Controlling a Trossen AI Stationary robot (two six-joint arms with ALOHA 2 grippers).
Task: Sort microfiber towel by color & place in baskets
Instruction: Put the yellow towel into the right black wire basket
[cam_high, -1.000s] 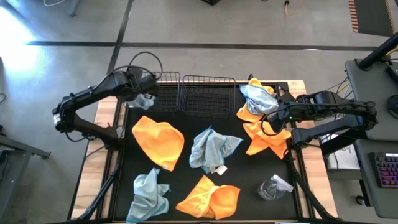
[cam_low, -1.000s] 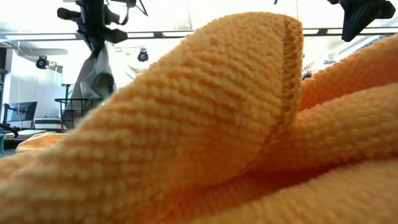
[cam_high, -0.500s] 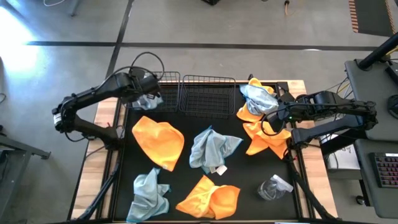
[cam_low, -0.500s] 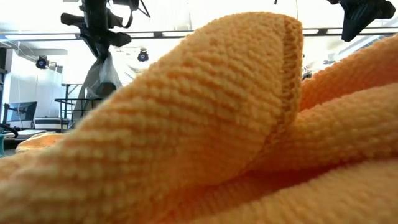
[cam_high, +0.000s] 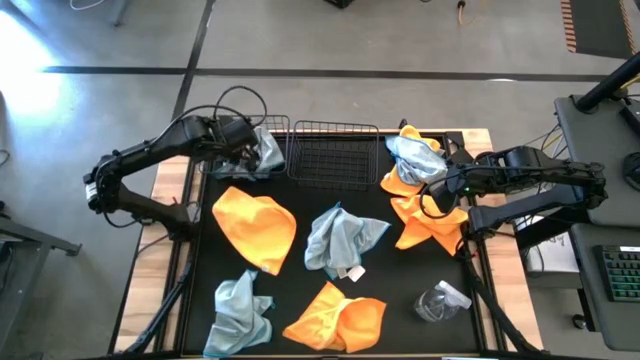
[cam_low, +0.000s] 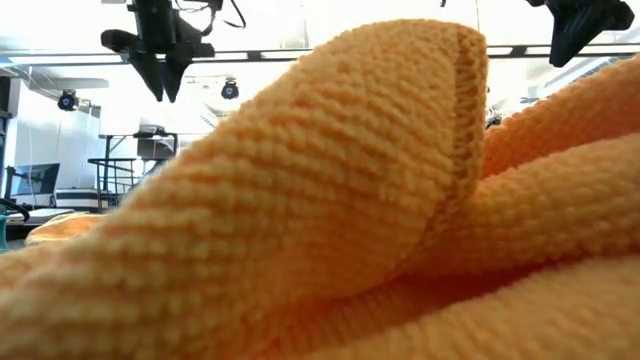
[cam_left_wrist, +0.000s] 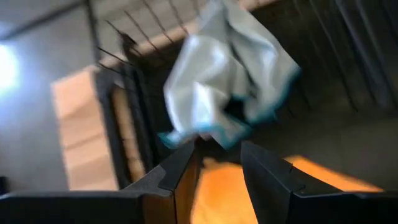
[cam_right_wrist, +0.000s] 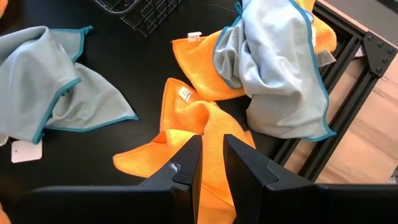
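My left gripper (cam_high: 246, 142) hangs open over the left basket (cam_high: 272, 124), its fingers pointing down (cam_low: 160, 85). A pale blue-grey towel (cam_high: 267, 152) lies loose in that basket, just ahead of the fingertips (cam_left_wrist: 217, 163) and apart from them. The right basket (cam_high: 335, 150) holds nothing that shows. My right gripper (cam_high: 438, 186) hovers over an orange towel (cam_right_wrist: 199, 124) at the table's right. Its fingers (cam_right_wrist: 210, 163) stand a narrow gap apart with nothing between them.
On the black mat lie an orange towel (cam_high: 255, 225), a blue-grey one (cam_high: 340, 240), another blue-grey one (cam_high: 240, 310) and an orange one (cam_high: 335, 315). A blue-grey towel (cam_high: 415, 155) tops the orange heap at right. A clear spray bottle (cam_high: 440, 300) lies near right. An orange towel (cam_low: 350, 200) fills the low view.
My left gripper has opened and let go of the blue-grey towel while shifting a little toward the table's right. The towel, which hung below its fingers, has dropped into the left basket. My right arm has kept still.
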